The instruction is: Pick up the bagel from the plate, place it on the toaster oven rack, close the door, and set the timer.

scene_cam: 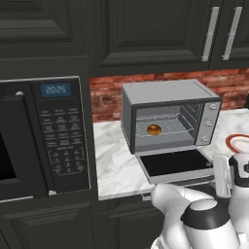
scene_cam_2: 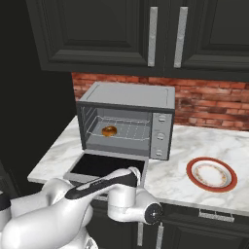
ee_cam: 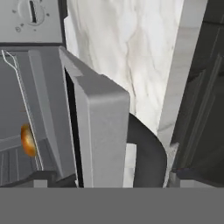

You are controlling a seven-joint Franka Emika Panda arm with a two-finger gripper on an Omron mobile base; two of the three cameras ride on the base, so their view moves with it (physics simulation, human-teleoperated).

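Golden-brown, the bagel point(scene_cam: 154, 130) already sits on the toaster oven rack point(scene_cam: 165, 127) at centre frame, and the plate point(scene_cam_2: 212, 174) at lower right is bare. I judge door-closing is the step in hand: the door point(scene_cam: 176, 164) lies dropped flat. My hand, fingers spread and holding nothing, must get under its edge and lift.

The light is flat and even, with no lamp visible and no glare anywhere. The marble counter point(scene_cam_2: 204, 141) beside the toaster oven point(scene_cam_2: 127, 119) is the brightest surface; the cabinets point(scene_cam_2: 121, 34) above the oven sit very dark, nearly swallowing their panel lines. Inside the oven's cavity the shade is soft grey. Shadows under the oven are faint. Everything looks slightly soft and pixelated, coarsest in the hand view, without edge distortion.
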